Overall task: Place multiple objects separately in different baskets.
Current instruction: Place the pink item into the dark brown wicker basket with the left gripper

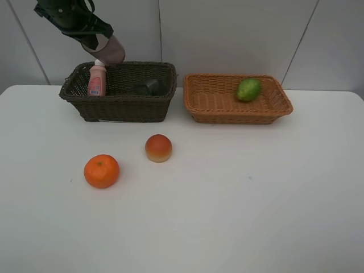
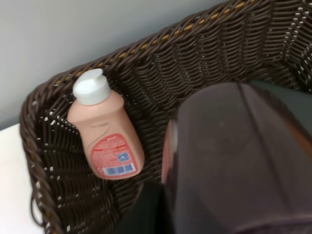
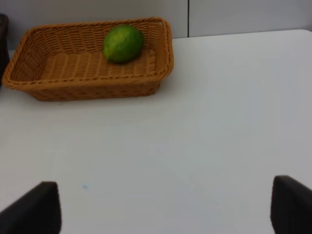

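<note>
The translucent purplish cup (image 1: pixel 111 51) is gripped by the left fingers (image 1: pixel 85 31), which are closed on it, and is held tilted above the left end of the dark brown wicker basket (image 1: pixel 122 105), over the rim line. Just below the cup, the pink white-capped bottle (image 1: pixel 97 79) stands upright inside that basket against its left end wall; contact between cup and bottle cap cannot be determined. In the left wrist view the cup (image 2: pixel 234 161) fills the foreground beside the bottle (image 2: pixel 108 141). The dark grey pump bottle (image 1: pixel 151 87) lies in the same basket, toward its right end, apart from the pink bottle. The light orange-tan wicker basket (image 1: pixel 211 105) sits just beside the dark basket on its right and contains the green fruit (image 1: pixel 248 89) near its rear wall. The red-orange peach-like fruit (image 1: pixel 158 148) and the orange (image 1: pixel 102 170) rest on the white worktop (image 1: pixel 256 199) in front of the dark basket, near each other but apart. The right fingers (image 3: pixel 34 212) are spread wide with nothing between them, over bare worktop in front of the tan basket (image 3: pixel 92 87).
</note>
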Motion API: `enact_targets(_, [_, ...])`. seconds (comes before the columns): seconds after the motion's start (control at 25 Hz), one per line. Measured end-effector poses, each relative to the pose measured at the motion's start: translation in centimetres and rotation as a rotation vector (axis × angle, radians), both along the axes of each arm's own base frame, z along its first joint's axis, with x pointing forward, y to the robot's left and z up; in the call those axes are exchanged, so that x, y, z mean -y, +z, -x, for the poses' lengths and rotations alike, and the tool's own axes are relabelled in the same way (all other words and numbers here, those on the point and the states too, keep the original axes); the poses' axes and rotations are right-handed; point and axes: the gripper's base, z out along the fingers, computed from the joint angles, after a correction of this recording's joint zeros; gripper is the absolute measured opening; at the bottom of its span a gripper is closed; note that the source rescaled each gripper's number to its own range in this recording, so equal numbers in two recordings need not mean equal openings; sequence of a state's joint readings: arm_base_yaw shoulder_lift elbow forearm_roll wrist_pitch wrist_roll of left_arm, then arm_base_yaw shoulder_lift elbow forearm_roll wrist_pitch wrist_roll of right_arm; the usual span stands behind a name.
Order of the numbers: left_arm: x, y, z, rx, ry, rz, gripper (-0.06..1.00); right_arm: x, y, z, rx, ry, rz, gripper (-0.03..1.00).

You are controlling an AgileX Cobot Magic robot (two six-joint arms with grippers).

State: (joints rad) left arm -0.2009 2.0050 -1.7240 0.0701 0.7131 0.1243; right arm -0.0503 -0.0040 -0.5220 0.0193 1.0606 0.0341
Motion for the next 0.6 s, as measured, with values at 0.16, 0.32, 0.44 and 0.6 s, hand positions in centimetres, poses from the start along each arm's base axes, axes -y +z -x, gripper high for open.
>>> enact_targets(0.16, [0.1,-1.8,-0.9,-0.005,0.044,0.022,0.0,0.0,0.0,0.0,0.0,0.0,0.0,1.0])
enact_targets(0.32, [0.1,-3.1,-1.4,-0.013,0.112,0.044,0.0,0.0,0.0,0.0,0.0,0.0,0.0,1.0])
enact_targets(0.44, [0.0,-3.4,-1.5,-0.01,0.137,0.05,0.0,0.0,0.0,0.0,0.0,0.0,0.0,1.0])
enact_targets(0.6, [0.0,-3.3,-1.6,-0.004,0.164,0.065,0.0,0.0,0.0,0.0,0.0,0.0,0.0,1.0])
